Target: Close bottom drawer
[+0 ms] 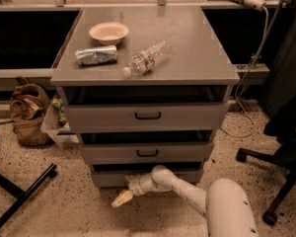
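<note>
The bottom drawer sits lowest in the grey cabinet, under the tabletop's front edge, its low front poking out a little with a dark gap above. My arm reaches in from the lower right, wrist close to that front, left of centre, and my jaws hang below it near the floor; they are open. A push this low and off-centre could slip under the panel or skew the tray and jam it.
</note>
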Controlling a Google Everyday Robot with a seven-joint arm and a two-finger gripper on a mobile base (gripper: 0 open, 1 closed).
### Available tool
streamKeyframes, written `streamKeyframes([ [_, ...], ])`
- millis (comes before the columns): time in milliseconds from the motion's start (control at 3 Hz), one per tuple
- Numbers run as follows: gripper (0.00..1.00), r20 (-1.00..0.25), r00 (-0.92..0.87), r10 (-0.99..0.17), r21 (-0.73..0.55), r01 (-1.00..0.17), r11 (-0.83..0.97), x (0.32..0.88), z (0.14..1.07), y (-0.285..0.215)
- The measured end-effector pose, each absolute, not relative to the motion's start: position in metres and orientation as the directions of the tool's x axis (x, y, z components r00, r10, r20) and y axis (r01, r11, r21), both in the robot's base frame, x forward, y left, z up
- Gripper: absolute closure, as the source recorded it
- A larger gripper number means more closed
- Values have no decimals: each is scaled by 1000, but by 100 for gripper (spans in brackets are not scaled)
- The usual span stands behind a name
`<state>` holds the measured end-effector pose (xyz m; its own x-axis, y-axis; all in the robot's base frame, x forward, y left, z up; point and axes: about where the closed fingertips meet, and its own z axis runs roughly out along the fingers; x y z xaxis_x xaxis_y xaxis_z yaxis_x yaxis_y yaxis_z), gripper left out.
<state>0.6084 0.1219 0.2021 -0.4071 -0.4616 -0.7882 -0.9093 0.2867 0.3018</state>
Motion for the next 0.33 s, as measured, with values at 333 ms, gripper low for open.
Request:
streamKeyframes([
  [333,0,-788,-407,-462,302,-909,287,608,202,122],
])
